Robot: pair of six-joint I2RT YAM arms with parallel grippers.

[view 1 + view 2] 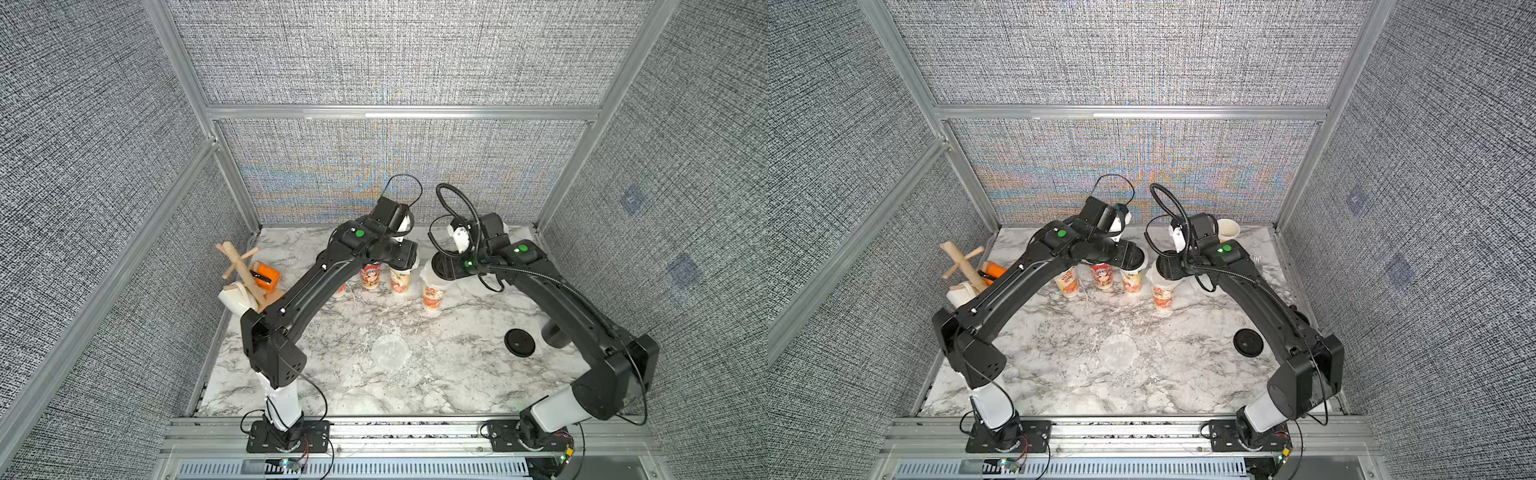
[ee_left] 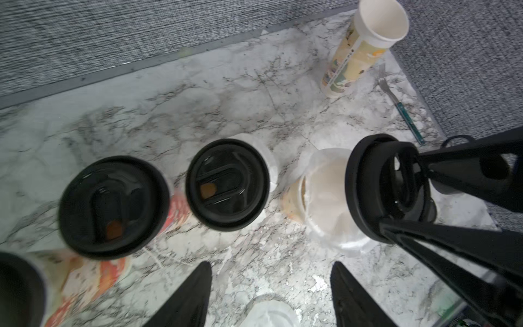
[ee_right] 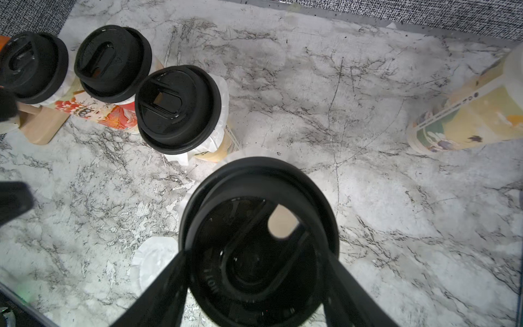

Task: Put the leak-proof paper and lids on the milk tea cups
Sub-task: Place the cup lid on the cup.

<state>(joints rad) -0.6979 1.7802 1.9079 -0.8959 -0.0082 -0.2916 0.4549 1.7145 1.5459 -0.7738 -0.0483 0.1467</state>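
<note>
1. Paper is seen draped over cup 4, the end cup of the row of 4 nearest the right arm; its mouth is covered.
2. The 3 capped cups in that row are closed with black lids. White paper edges are seen under at least 2 of these lids; the middle one cannot be confirmed.
3. The right gripper is closed on a held lid, gripped at its rim and tilted, right at the papered mouth of cup 4. Contact with the paper cannot be told.
4. The left gripper is spread wide with nothing between its fingers, hanging high above the capped cups.
5. The 5th cup is found upright in the back corner, mouth open, no paper on it.
6. A loose disc is seen flat on the table, front-middle, well apart from the 5th cup. A spare lid lies beside the right arm.
7. Judgement: 4 of 5 cups are taken as papered. 1 placement is left, the loose disc onto the 5th cup.
</note>
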